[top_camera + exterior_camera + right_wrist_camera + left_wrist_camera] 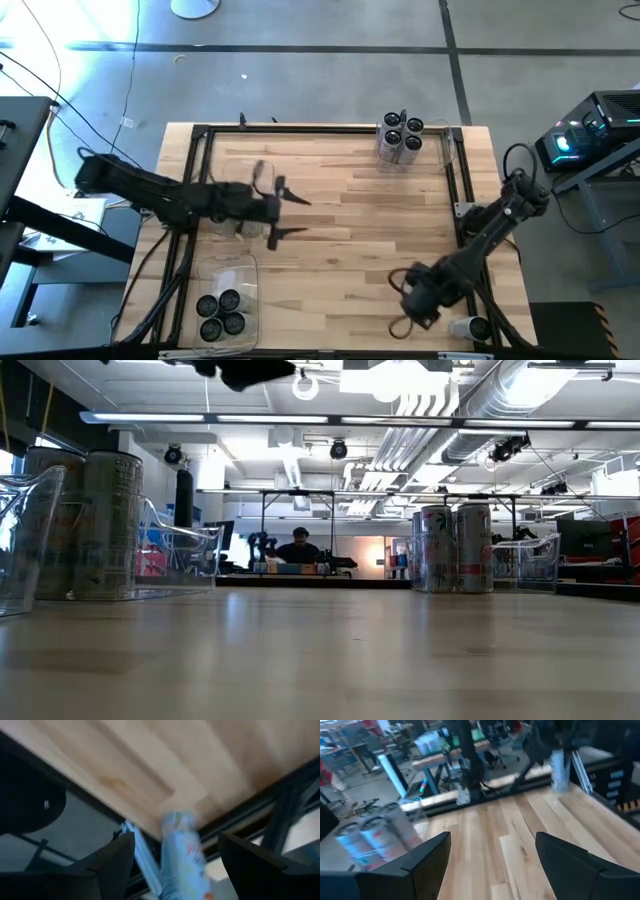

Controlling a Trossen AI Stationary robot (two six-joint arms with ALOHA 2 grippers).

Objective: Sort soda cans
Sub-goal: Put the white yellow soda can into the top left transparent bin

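Several silvery soda cans (401, 138) stand upright in a clear bin (450, 150) at the table's far right. Several dark cans (220, 312) stand in a second clear bin (228, 270) at the near left. One more silvery can (468, 327) is by the near right corner, beside the black rail. My left gripper (287, 211) hovers open over the table's left half, pointing toward the right edge, with nothing between its fingers (492, 837). My right gripper (420, 297) hangs open near the lone can (182, 855), pointing down, apart from it.
A black rail frame (195, 180) runs round the wooden table top. The middle of the table (370, 220) is bare wood. In the low view, both bins with cans (90, 525) (452, 548) stand left and right, and a person (298, 548) sits far behind.
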